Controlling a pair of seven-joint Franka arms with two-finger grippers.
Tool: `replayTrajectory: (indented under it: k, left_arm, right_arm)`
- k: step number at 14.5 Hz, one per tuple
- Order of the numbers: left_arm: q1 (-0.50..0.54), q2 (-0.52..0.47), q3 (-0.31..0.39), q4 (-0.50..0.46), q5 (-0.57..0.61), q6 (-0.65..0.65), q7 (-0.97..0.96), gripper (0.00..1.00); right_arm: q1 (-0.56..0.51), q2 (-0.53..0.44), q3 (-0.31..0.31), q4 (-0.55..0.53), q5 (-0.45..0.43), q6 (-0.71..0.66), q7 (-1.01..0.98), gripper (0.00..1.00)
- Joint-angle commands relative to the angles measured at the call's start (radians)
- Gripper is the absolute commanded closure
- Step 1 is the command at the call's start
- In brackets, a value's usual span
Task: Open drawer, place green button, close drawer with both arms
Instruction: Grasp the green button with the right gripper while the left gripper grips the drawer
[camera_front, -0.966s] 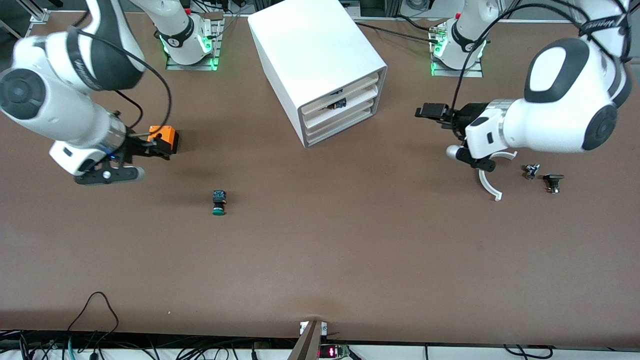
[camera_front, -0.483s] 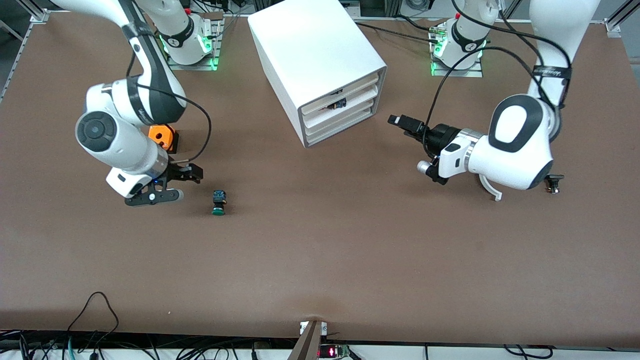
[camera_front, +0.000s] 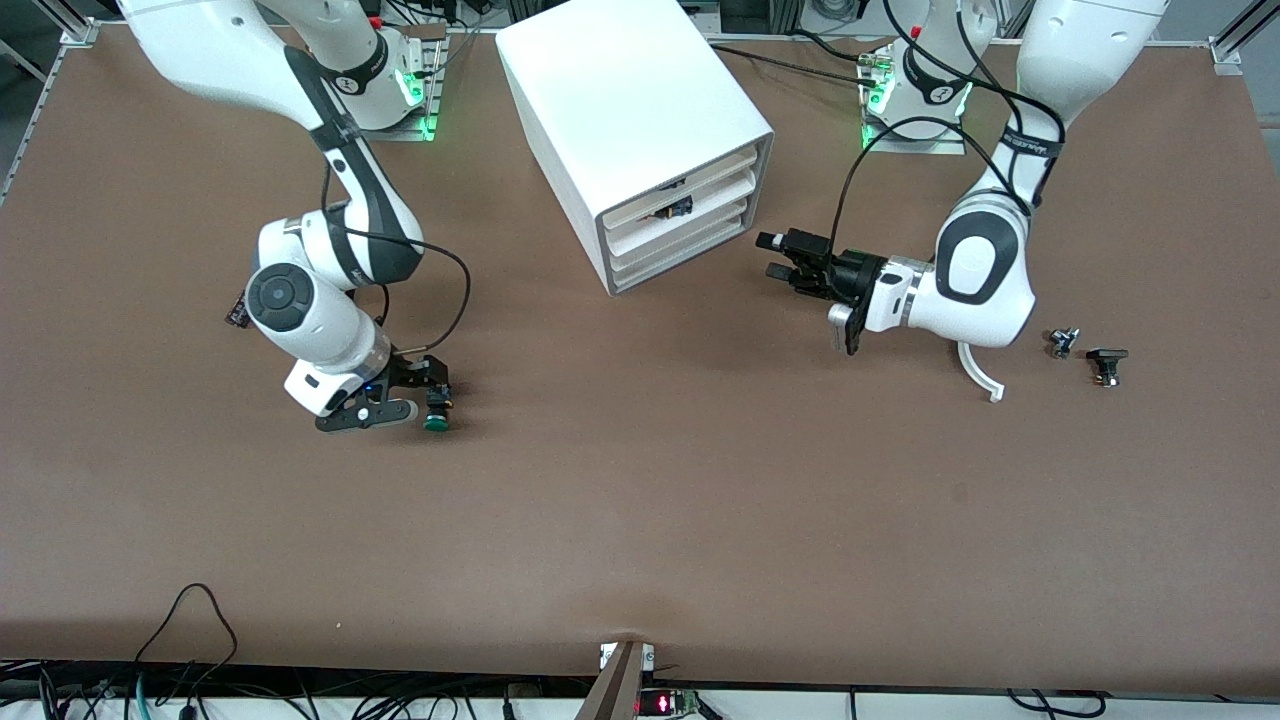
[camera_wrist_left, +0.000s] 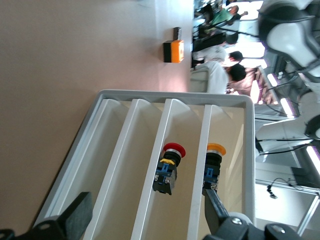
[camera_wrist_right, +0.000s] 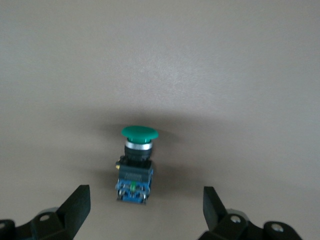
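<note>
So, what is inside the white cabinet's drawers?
In the left wrist view, one drawer holds a red-capped button, and the next holds a yellow-capped button. The other two compartments look bare, though the left hand covers their near ends.

A wide brown table fills the scene, evenly lit. Cables trail along its near edge; pale metal framing, possibly railing, stands at one corner.

Even overhead light; soft shadows
</note>
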Motion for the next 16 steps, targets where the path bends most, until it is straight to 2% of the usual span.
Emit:
replayTrajectory:
  k: [1,3,9,11,12,13,15,16]
  left_arm:
    - [-0.009,-0.010,-0.028,-0.075,-0.057,0.011,0.061,0.10]
    - [-0.011,0.035,-0.049,-0.075,-0.061,0.013,0.065,0.09]
    - [-0.012,0.074,-0.057,-0.073,-0.068,0.019,0.075,0.06]
    - [-0.008,0.103,-0.057,-0.072,-0.071,0.050,0.195,0.07]
    - [0.001,0.127,-0.057,-0.073,-0.074,0.051,0.257,0.08]
    - [0.001,0.147,-0.058,-0.075,-0.086,0.051,0.304,0.12]
    - [-0.008,0.193,-0.078,-0.078,-0.144,0.050,0.355,0.23]
    - [-0.006,0.207,-0.104,-0.081,-0.175,0.050,0.358,0.26]
  right_arm:
    - [0.002,0.041,0.005,-0.031,-0.001,0.093,0.030,0.00]
    - [0.003,0.062,0.007,-0.029,-0.001,0.105,0.060,0.00]
    - [0.003,0.092,0.025,-0.026,-0.001,0.127,0.099,0.01]
    - [0.004,0.092,0.027,-0.025,-0.001,0.125,0.105,0.02]
    - [0.004,0.092,0.028,-0.025,-0.001,0.121,0.105,0.06]
    - [0.004,0.092,0.028,-0.022,-0.001,0.119,0.100,0.18]
    - [0.002,0.092,0.028,-0.019,-0.001,0.116,0.091,0.78]
    - [0.002,0.092,0.027,-0.019,-0.001,0.113,0.091,1.00]
